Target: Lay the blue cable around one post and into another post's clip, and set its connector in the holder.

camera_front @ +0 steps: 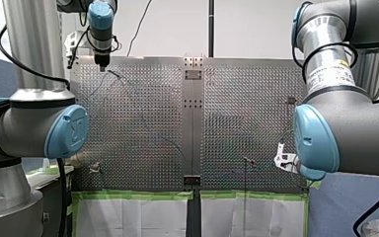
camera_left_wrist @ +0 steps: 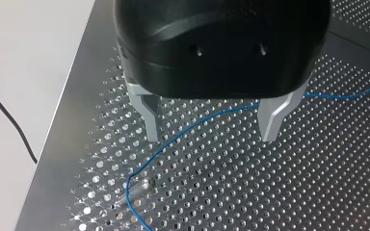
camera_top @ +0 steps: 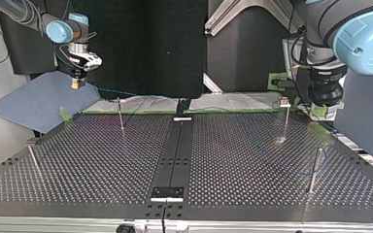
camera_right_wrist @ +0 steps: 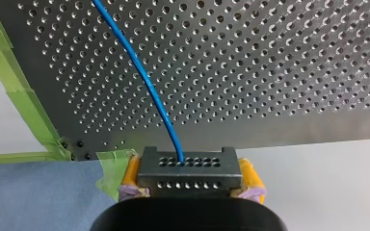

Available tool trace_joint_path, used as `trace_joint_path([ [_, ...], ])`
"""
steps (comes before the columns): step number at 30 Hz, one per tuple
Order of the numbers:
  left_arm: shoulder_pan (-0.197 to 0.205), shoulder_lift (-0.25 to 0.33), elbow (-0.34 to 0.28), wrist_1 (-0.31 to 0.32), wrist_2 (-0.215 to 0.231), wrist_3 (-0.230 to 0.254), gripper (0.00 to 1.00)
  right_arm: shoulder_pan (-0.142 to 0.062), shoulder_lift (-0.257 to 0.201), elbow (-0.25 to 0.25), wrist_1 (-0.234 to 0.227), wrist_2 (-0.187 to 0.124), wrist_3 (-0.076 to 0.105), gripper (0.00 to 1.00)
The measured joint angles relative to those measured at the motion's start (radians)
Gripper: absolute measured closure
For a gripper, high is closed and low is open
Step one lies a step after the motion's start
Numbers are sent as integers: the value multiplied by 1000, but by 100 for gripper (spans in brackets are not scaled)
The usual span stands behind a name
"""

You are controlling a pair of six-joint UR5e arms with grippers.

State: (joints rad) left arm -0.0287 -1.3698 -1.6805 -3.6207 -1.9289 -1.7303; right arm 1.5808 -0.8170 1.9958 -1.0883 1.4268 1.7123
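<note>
- While my right gripper [camera_right_wrist: 190, 179] pinches the grey connector [camera_right_wrist: 173, 185] just beyond the perforated table's [camera_right_wrist: 279, 72] edge, the blue cable [camera_right_wrist: 144, 79] runs from it across the table.
- My left gripper [camera_left_wrist: 211, 122] hangs spread above the table, over the cable.

Blue cable [camera_right_wrist: 147, 84] slack, curving; dark connector [camera_right_wrist: 190, 174] gripped

Robotics lab: my left arm [camera_front: 34, 128], my right arm [camera_front: 345, 133], perforated table [camera_front: 237, 113], black backdrop [camera_top: 145, 43].
</note>
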Motion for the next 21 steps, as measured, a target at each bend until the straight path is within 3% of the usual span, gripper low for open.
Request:
trace_joint_path([
  [8,-5,0,0,15,14,1,0,0,0,0,0,0,0,100],
  [17,-16,-2,-44,87,85,25,0,1,0,0,1,1,0,100],
  [21,-36,-14,-82,126,124,7,0,1,0,0,0,1,-1,100],
])
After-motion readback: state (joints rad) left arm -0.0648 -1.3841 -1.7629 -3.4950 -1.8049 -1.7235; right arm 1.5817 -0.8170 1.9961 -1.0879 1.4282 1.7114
